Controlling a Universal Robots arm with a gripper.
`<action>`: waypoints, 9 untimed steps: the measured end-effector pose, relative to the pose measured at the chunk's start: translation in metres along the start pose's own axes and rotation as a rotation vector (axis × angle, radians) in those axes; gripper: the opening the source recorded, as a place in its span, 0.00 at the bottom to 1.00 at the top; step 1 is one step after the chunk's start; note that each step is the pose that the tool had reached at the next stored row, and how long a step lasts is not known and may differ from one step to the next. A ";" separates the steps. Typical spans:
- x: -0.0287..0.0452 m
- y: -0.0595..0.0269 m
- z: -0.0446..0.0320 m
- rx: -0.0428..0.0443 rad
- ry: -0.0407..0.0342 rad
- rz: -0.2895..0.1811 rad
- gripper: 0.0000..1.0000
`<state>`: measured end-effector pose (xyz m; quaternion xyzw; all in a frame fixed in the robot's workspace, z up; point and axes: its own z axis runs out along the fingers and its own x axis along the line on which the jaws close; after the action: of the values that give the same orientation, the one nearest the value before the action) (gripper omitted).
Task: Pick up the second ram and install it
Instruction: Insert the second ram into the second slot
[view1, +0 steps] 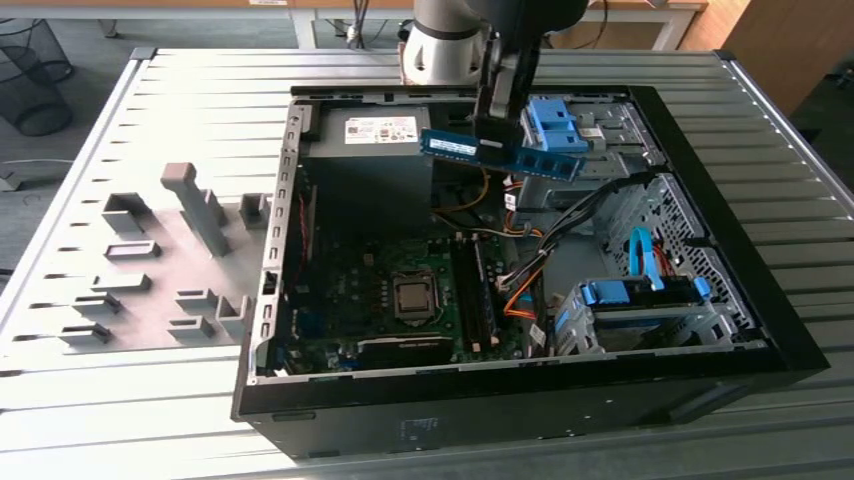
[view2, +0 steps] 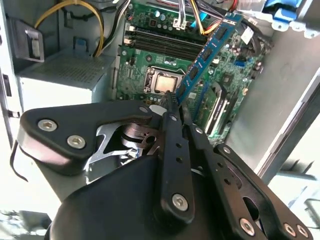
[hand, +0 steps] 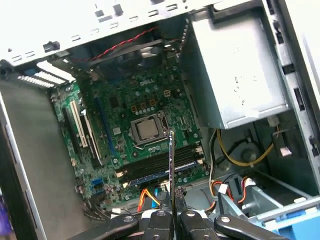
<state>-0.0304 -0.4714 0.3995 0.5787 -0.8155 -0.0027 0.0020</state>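
1. I have the gripper (view1: 499, 135) clamped on the second ram (view1: 501, 153); in the exterior view the stick hangs in the air over the open computer case (view1: 747, 300), level, and well above the motherboard (view1: 400, 300).
2. In the second wrist view the fingers (view2: 172, 125) are closed together on the middle of the ram (view2: 207, 52), which runs away from them toward one o'clock over the board. In the first wrist view I see the stick edge-on (hand: 171, 165) as a thin line rising out of the closed fingertips (hand: 165, 215).
3. The pick-up part looks done: the ram is off the grey fixture blocks (view1: 147, 260) on the table (view1: 134, 400) at nine o'clock of the case, and it is carried.
4. The install is not done. The black memory slots (view1: 470, 285) sit at about three o'clock of the processor socket (view1: 415, 297), and the ram is apart from them, touching nothing below.
5. In the first wrist view one slot seems to hold a blue-edged stick (hand: 160, 175) already; I judge that from colour alone and can't confirm it.
6. My judgement: roughly midway, with lowering, aligning and seating left.
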 end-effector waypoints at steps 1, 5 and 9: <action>0.0000 0.0000 0.0002 0.0000 -0.0001 0.016 0.14; 0.0000 0.0000 0.0005 0.0000 -0.0003 0.053 0.14; 0.0000 0.0000 0.0006 0.0000 -0.0004 0.063 0.14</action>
<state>-0.0304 -0.4714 0.3990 0.5526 -0.8335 -0.0027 0.0019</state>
